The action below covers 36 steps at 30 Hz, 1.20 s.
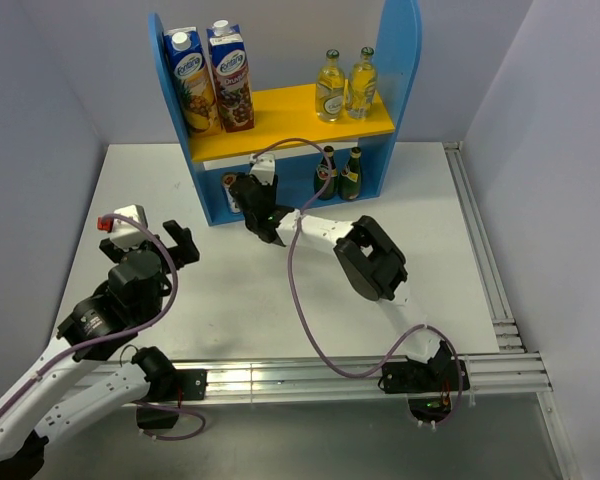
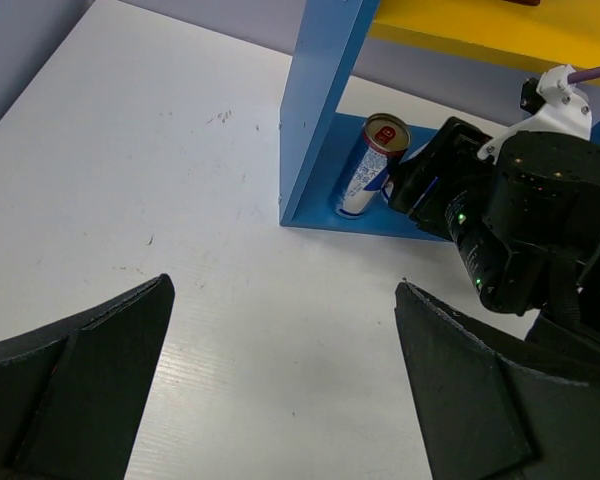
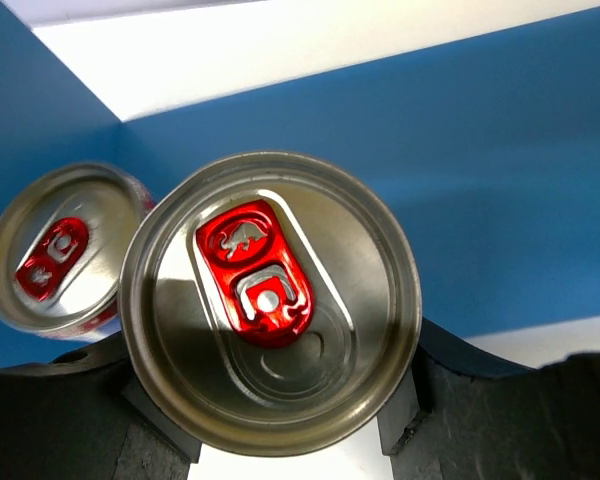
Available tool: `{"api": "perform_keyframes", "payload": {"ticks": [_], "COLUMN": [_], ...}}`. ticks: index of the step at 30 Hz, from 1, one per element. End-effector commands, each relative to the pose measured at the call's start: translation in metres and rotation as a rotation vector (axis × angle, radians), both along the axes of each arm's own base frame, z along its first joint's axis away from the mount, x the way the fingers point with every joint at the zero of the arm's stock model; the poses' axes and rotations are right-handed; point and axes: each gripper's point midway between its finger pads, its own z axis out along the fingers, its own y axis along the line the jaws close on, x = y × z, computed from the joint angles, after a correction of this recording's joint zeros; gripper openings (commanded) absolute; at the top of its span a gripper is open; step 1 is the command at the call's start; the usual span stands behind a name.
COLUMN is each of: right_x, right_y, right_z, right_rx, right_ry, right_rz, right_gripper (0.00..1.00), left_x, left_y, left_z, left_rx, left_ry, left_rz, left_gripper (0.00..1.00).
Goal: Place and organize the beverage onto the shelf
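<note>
The right claw, clamped on a can, sets it beside its twin in the shelf's lower bay, grouping like drinks; the left claw hangs spread apart.

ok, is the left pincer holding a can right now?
No, the left pincer is wide open in the left wrist view, with only white table showing in the gap.

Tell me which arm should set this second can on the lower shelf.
Right. The right hand is shut on the second can, inside the shelf beside the first can. The left hand is open, empty, out over the table.
</note>
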Motion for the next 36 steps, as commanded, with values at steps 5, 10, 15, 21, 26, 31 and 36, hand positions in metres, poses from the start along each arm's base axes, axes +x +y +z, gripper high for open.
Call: {"api": "perform_keyframes", "payload": {"ticks": [5,10,15,21,26,31,36], "right_x": [0.016,0.018,0.016,0.017,0.017,0.016,0.007], "right_y": [0.024,0.025,0.024,0.026,0.026,0.025,0.019], "right_z": [0.045,0.044,0.043,0.044,0.042,0.044,0.040], "right_rx": [0.132,0.122,0.121,0.119,0.113,0.116,0.113], "right_ry": [-0.057,-0.049,-0.045,-0.046,-0.043,-0.047,-0.058], "right_rz": [-0.004,-0.008,-0.011,-0.003,-0.002,-0.007,-0.004], "right_gripper": [0.00,0.11,0.59,0.75,0.80,0.80,0.86], "left_x": [0.002,0.002,0.002,0.000,0.000,0.000,0.001], "left_y": [0.000,0.001,0.002,0.004,0.005,0.004,0.004], "left_z": [0.008,0.009,0.010,0.011,0.012,0.012,0.011], "left_rx": [-0.017,-0.020,-0.022,-0.027,-0.029,-0.028,-0.020], "left_ry": [-0.025,-0.030,-0.033,-0.038,-0.042,-0.045,-0.046], "left_rz": [-0.006,-0.007,-0.003,-0.002,0.001,-0.001,-0.003], "left_gripper": [0.99,0.99,0.99,0.99,0.99,0.99,0.99]}}
